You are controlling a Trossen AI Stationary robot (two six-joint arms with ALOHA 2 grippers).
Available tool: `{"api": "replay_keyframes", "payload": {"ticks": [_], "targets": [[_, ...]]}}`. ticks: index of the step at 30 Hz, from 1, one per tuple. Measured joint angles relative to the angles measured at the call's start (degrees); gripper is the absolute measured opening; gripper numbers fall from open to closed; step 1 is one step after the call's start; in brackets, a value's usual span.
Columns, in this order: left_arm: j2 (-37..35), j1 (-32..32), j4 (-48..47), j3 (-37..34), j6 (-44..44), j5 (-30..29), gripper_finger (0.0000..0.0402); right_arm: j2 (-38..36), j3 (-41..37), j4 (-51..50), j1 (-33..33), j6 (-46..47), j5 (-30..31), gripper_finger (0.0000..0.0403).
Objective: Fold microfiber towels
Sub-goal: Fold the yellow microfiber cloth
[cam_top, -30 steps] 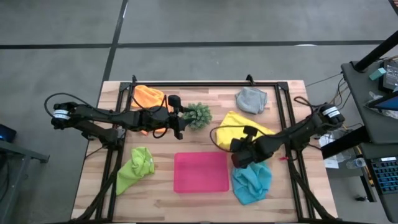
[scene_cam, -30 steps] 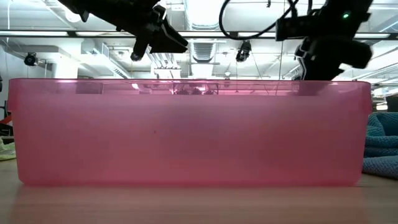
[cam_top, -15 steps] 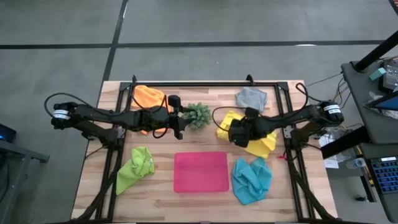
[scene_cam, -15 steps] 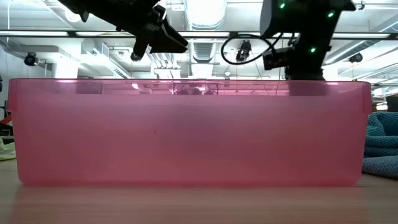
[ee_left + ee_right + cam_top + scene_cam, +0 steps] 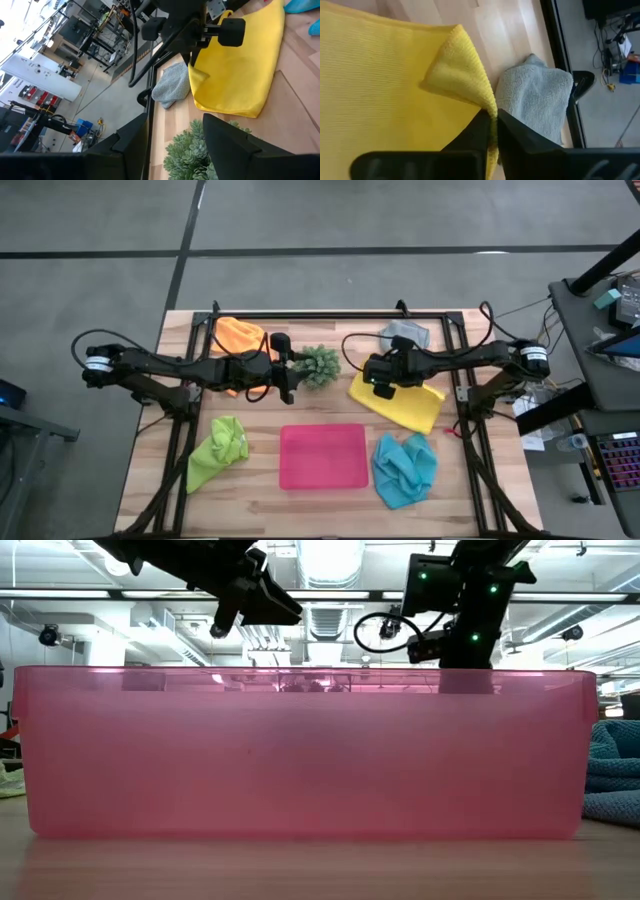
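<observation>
Yellow towel (image 5: 405, 402) looks soft and floppy; right gripper (image 5: 491, 131) fingers pinch its corner, the best spot to hold; left gripper (image 5: 287, 383) fingers wide, empty.

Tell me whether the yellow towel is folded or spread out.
Folded over, it seems: the yellow towel lies flat as a rectangle with a doubled edge, and the right gripper pinches one raised corner.
</observation>
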Motion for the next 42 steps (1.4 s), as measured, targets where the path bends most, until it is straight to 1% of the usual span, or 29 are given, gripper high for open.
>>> {"api": "replay_keyframes", "payload": {"ticks": [8, 13, 15, 16, 19, 20, 21, 23, 27, 30, 33, 35, 39, 42], "targets": [[0.0, -0.01, 0.0, 0.0, 0.0, 0.0, 0.0173, 0.02, -0.02, -0.11, -1.88, -0.28, -0.02, 0.0084], [0.0, 0.01, 0.0, 0.0, 0.0, 0.0, 0.0173, -0.47, 0.01, -1.81, -2.21, 1.68, -0.04, 0.0095], [0.0, 0.01, 0.0, 0.0, 0.0, 0.0, 0.0173, -0.84, 0.28, -3.9, -1.53, 4.11, -1.76, 0.0095], [0.0, 0.01, 0.0, 0.0, 0.0, 0.0, 0.0173, -1.14, 0.53, -4.32, -1.11, 5.51, -4.2, 0.0093], [0.0, 0.01, 0.01, 0.0, 0.0, 0.0, 0.0173, -2.28, 0.4, -3.27, 0.45, 10.06, -17.17, 0.0084], [0.0, 0.01, 0.02, 0.0, 0.0, 0.0, 0.0173, -2.46, 0.03, -1.46, 1.31, 11.96, -20.13, 0.008], [0.0, 0.01, 0.07, 0.0, 0.02, 0.02, 0.0173, -2.49, -0.52, 0.52, 2.57, 13.7, -21.11, 0.0074], [0.0, 0.01, 0.52, 0.0, 0.02, 0.02, 0.0173, -2.37, -2.34, 5.21, 5.19, 16.41, -20.38, 0.0063], [0.0, -0.04, 0.42, 0.0, 0.0, 0.02, 0.0173, -0.55, -6.05, 15.6, 8.35, 21.48, -16.19, 0.0036], [0.0, -0.08, 0.44, 0.0, -0.04, 0.02, 0.0173, 1.04, -7.82, 18.47, 8.71, 24.72, -15.06, 0.0017], [0.0, -0.08, 0.44, 0.0, -0.12, 0.02, 0.0173, 2.49, -9.25, 18.41, 8.85, 27.71, -15.2, 0.001], [0.0, -0.08, 0.44, 0.0, -0.19, 0.02, 0.0173, 3.29, -10.28, 18.22, 9.2, 28.98, -16.55, 0.0009], [0.0, -0.08, 0.44, 0.0, -0.19, 0.02, 0.0173, 4.49, -11.24, 18.29, 10.6, 30.85, -21.94, 0.0009], [0.0, -0.1, 0.45, 0.0, -0.17, 0.02, 0.0173, 4.59, -11.23, 18.16, 12.62, 30.14, -25.63, 0.0009]]}}
